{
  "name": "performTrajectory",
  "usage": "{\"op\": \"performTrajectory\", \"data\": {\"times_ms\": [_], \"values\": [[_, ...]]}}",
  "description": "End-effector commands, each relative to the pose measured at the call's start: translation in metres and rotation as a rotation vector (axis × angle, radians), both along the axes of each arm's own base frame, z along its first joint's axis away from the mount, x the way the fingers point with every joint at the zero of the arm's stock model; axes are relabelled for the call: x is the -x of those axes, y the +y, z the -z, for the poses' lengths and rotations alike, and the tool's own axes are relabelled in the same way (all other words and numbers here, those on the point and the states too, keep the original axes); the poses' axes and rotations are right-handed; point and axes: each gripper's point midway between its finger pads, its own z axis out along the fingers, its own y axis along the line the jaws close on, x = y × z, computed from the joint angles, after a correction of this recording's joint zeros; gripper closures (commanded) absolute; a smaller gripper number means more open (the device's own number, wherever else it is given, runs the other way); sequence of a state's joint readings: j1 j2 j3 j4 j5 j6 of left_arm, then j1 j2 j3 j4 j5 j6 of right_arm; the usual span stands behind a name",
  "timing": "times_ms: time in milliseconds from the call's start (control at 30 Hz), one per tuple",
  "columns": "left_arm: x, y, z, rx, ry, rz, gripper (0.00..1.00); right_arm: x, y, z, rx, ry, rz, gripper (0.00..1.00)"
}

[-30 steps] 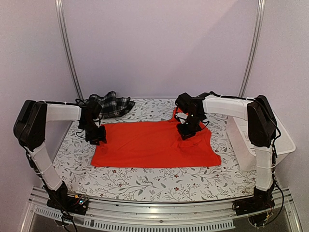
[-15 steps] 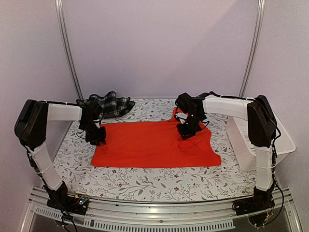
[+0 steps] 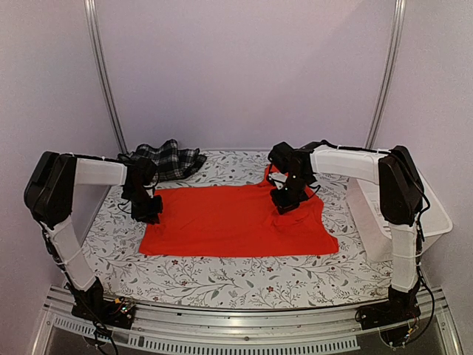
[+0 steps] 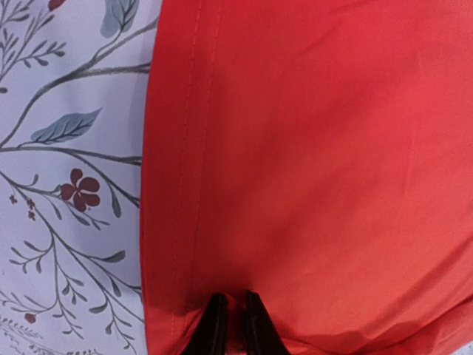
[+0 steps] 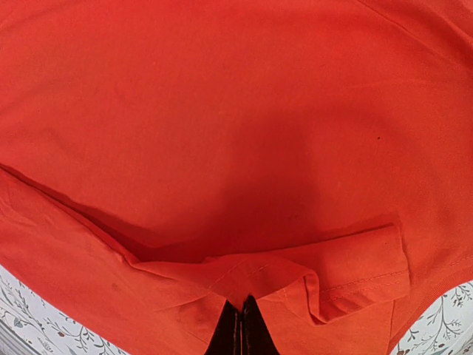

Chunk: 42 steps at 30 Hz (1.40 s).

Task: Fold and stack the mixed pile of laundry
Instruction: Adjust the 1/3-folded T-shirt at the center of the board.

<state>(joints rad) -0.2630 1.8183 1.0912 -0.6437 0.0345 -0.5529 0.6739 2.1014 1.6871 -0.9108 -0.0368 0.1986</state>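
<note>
At 9 o'clock left gripper (image 4: 235, 310) pinched red shirt (image 3: 222, 222) hem; at 2 o'clock right gripper (image 5: 244, 314) clenched a bunched fold; thin pinches might slip on lifting.

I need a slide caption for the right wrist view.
Right end effector closed on a folded edge of the red shirt, floral table cover visible at the corners.

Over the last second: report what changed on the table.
The left end effector closed on the red shirt's hem, its arm leaning slightly right. The right end effector stayed shut on the shirt; the plaid garment did not move.
</note>
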Motion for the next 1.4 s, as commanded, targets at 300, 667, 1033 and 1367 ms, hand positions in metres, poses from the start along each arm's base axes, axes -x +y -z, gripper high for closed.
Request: {"op": "performTrajectory", "data": {"times_ms": [300, 667, 1033, 1367], "values": [[0.016, 0.031, -0.017, -0.106, -0.03, -0.08, 1.0, -0.001, -0.009, 0.001, 0.019, -0.016, 0.031, 1.0], [0.013, 0.034, -0.015, -0.088, -0.046, -0.11, 1.0, -0.015, -0.008, -0.015, 0.011, -0.09, 0.059, 1.0], [0.009, 0.035, -0.01, -0.098, -0.03, -0.121, 0.88, -0.033, 0.02, -0.031, -0.072, -0.108, 0.018, 0.77], [0.002, 0.032, -0.037, -0.046, -0.105, -0.132, 0.54, 0.001, -0.032, -0.051, -0.148, -0.051, 0.062, 0.6]]}}
